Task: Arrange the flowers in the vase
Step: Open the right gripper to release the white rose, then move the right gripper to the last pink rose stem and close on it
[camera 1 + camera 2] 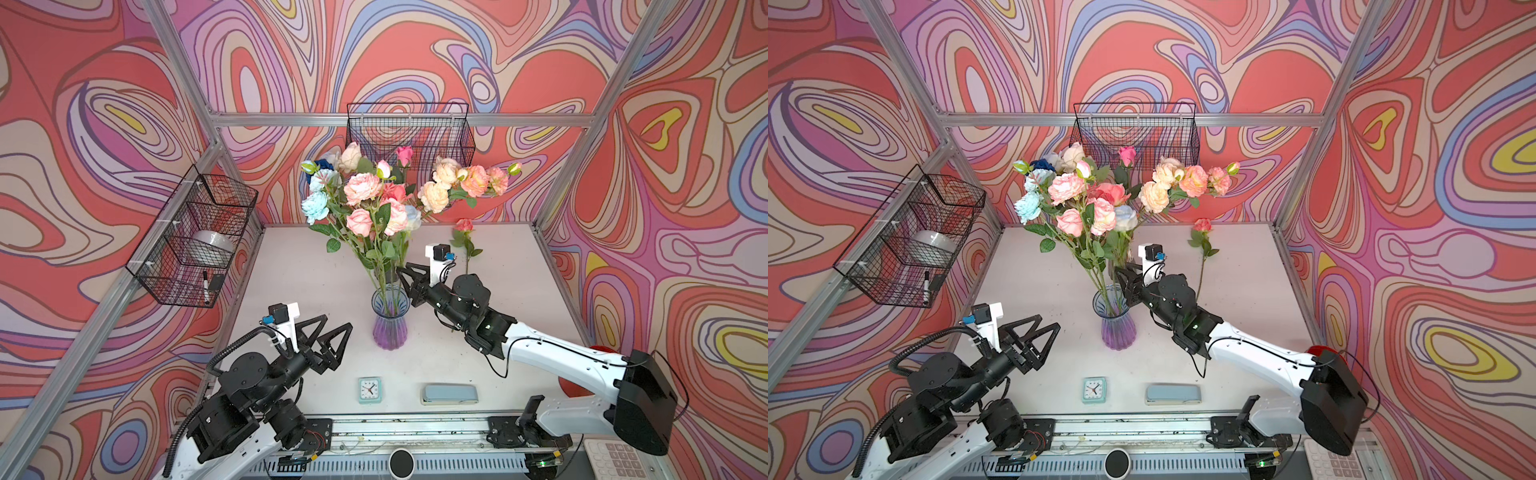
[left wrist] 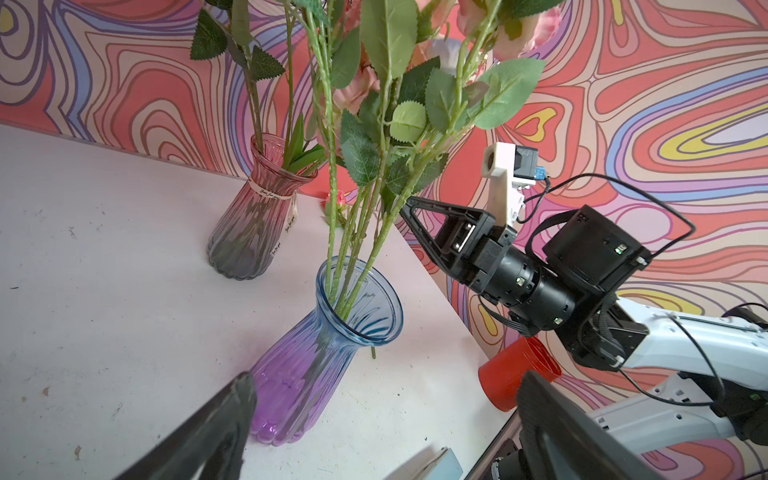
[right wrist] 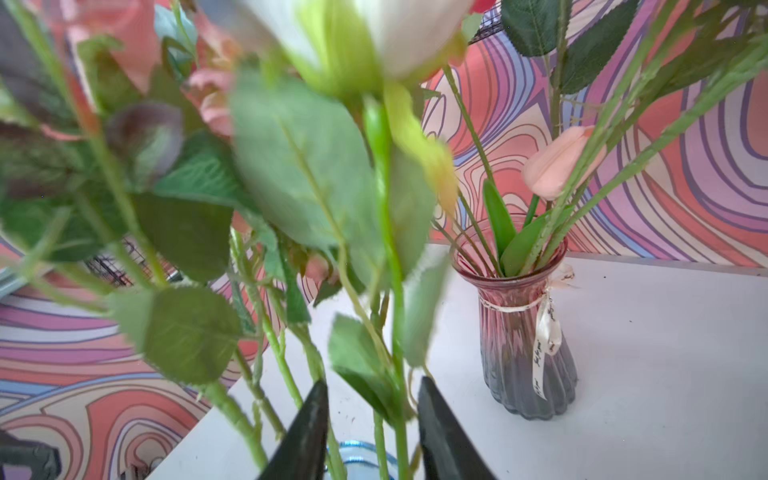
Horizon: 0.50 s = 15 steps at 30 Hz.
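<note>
- Release was the step we judged to be in hand. The right gripper [image 3: 372, 384] sat among the stems just above the mouth of the blue-and-purple vase [image 1: 390, 320]. Its jaws were parted a little, with one green stem [image 3: 392, 291] loose between them and a gap on either side.
- Most of the flowers [image 1: 370, 199] stood in that vase, their heads fanned high above it. More stood in a pink-grey vase [image 2: 257, 216] behind, and one pink rose [image 1: 464, 226] lay flat on the table [image 1: 291, 291], well apart at the far right.
- We reckoned the jaws should widen fully before any retreat, since leaves crowded both fingers [image 3: 303, 436] and could snag.
- The best exit, in our view, was straight back from the stems. Going sideways through the bundle could tip so tall and top-heavy a bunch.
- The left gripper [image 1: 336, 322] hung wide open and empty to the left of the vase, near it but not touching. We thought it could steady the glass if the bunch leaned.
- The lone rose looked to us like the next one to fetch.
</note>
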{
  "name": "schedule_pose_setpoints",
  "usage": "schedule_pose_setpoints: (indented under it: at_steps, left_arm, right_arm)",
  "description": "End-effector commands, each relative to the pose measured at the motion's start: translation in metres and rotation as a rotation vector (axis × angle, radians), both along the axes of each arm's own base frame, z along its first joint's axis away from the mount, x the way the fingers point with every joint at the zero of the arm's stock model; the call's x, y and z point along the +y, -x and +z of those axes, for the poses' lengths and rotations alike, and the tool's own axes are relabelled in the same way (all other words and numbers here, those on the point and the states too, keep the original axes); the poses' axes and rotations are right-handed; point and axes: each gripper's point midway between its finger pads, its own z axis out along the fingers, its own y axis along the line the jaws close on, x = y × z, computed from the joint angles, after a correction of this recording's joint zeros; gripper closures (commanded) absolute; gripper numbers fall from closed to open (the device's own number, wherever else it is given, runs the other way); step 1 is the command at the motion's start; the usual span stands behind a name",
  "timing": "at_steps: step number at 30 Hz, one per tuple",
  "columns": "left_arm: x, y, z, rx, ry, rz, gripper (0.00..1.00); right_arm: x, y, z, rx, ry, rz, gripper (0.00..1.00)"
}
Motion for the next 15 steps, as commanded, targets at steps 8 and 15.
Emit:
schedule_pose_setpoints:
  at_steps: [8,15]
  left_arm:
    - [-0.003,0.001,0.011,-0.027,0.004,-0.016,0.00]
    - [-0.002,0.000,0.004,-0.013,-0.006,-0.010,0.00]
  right_arm:
    - [-0.044,0.037,-0.007,0.170,0.041,-0.029,0.50]
    - [-0.090,0.040,-0.055,0.321,0.131,-0.217,0.40]
